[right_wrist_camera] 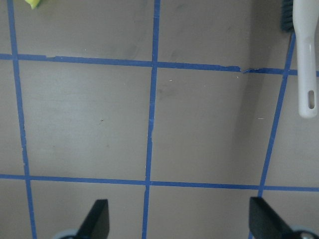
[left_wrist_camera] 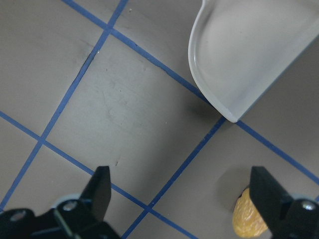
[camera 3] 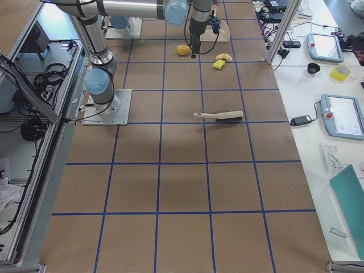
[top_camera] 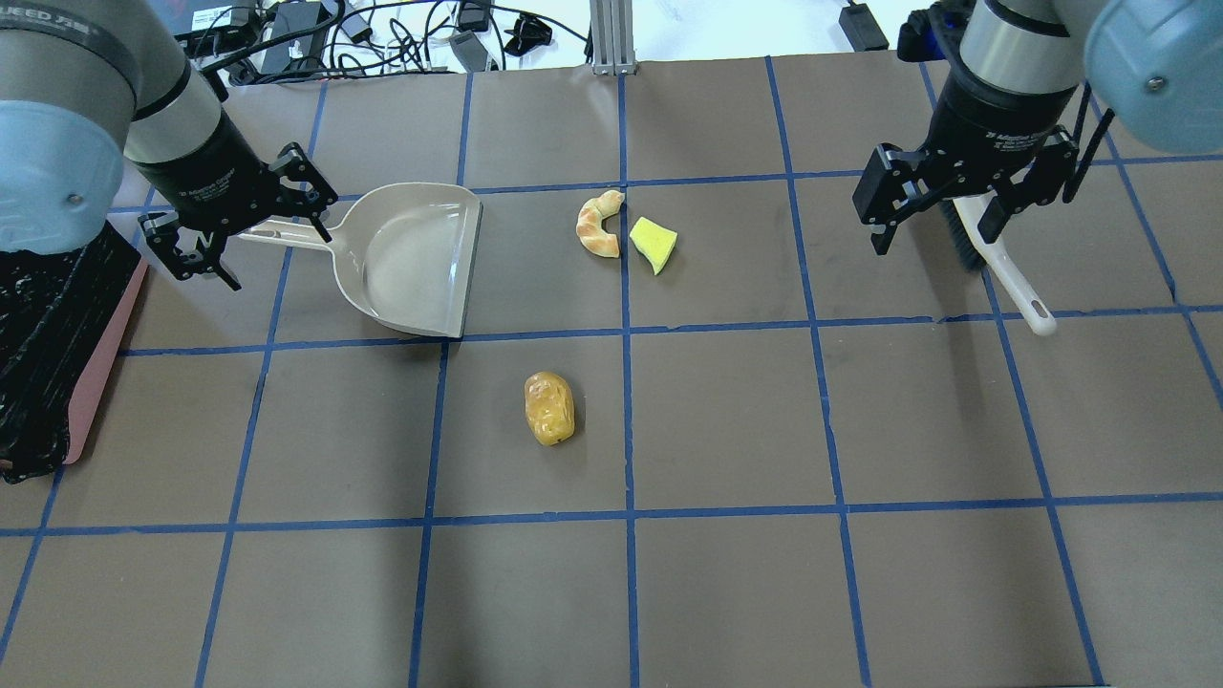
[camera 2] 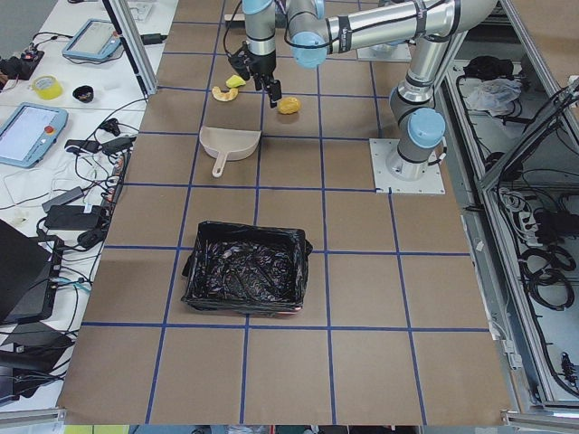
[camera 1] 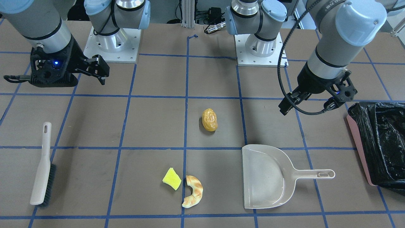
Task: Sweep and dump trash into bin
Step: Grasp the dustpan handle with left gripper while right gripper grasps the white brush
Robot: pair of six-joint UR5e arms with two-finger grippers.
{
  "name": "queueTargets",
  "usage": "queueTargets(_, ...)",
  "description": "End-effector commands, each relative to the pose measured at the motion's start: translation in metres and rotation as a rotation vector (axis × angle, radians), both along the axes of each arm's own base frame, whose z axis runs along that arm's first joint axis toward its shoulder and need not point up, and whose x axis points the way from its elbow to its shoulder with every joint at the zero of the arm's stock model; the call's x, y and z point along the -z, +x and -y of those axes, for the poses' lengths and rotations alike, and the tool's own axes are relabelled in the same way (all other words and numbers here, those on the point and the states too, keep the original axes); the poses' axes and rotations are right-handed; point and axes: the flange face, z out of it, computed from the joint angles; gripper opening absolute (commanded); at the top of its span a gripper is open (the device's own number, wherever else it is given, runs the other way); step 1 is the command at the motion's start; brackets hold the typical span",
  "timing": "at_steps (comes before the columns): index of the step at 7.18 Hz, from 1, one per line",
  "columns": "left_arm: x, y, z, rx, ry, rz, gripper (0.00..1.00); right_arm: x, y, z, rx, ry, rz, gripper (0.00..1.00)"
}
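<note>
Beige plastic dustpan (top_camera: 411, 258) lies flat with its open mouth toward the pale curved croissant-like piece (top_camera: 599, 225) and the small yellow wedge (top_camera: 654, 244). These 2 lie just beside each other. The glossy golden-brown lumpy roll (top_camera: 549, 408) sits apart, 1 grid square nearer the robot. All 3 pieces are on the brown mat with blue tape lines (top_camera: 726, 420); none are in the pan.

The pan's handle points toward the pink bin lined with crinkled black plastic (camera 1: 357, 148) at the left arm's end of the table. Probably this is so the left arm can take the pan and carry it a short way to dump.

The grey-bristled brush with a pale handle (camera 1: 42, 164) lies on the right arm's side, likely for that arm to do the sweeping.

Left gripper (left_wrist_camera: 180, 191) hangs above the mat near the pan handle, fingers spread wide, holding nothing. Right gripper (top_camera: 929, 237) hangs near the brush, also spread wide and empty.

No tool has been picked up, so the task looks unstarted.

Writing: small white print on both gripper bodies in the overhead view, too blurred to read. No labels are visible on the trash, pan, brush or bin.
</note>
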Motion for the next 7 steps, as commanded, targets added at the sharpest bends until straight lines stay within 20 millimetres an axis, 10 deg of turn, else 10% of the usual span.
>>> queueTargets(1,0.022,0.019,0.018,-0.131,0.007,0.005,1.0,0.014,-0.032,0.011,0.016,0.035,-0.08,1.0)
queueTargets(4,0.039,0.043,0.071,-0.455,-0.143,0.016,1.0,0.063,-0.085,0.024,0.021,0.099,-0.045,0.96)
queueTargets(7,0.049,0.113,0.099,-0.636,-0.115,-0.109,0.9,0.142,-0.158,0.05,-0.038,0.015,-0.04,1.0)
